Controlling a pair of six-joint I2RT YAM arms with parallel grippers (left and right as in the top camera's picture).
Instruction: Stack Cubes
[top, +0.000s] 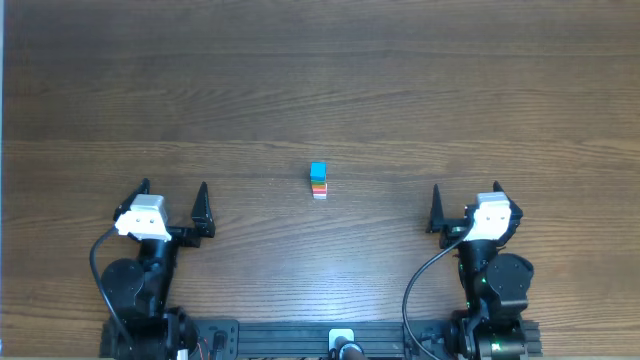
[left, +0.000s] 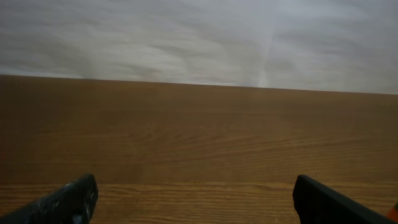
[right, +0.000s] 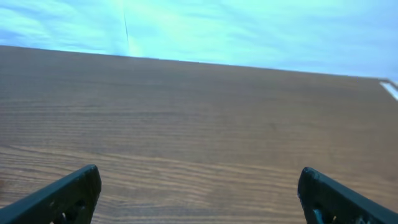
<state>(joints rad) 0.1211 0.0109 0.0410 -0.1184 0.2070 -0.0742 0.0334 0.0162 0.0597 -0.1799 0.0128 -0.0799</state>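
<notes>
The cube stack (top: 318, 181) stands in the middle of the table (top: 320, 70), blue on top. The left gripper (top: 174, 190) at lower left and the right gripper (top: 467, 190) at lower right are both spread wide apart.

Three stacked cubes (top: 318, 181), one left tool (top: 174, 185), one right tool (top: 466, 186), one table (top: 320, 80)

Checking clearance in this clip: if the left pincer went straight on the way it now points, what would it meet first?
Nothing, as far as shown: the left pincer, open, faces bare table up to its far edge. The stack of cubes stands well off to its right.
</notes>
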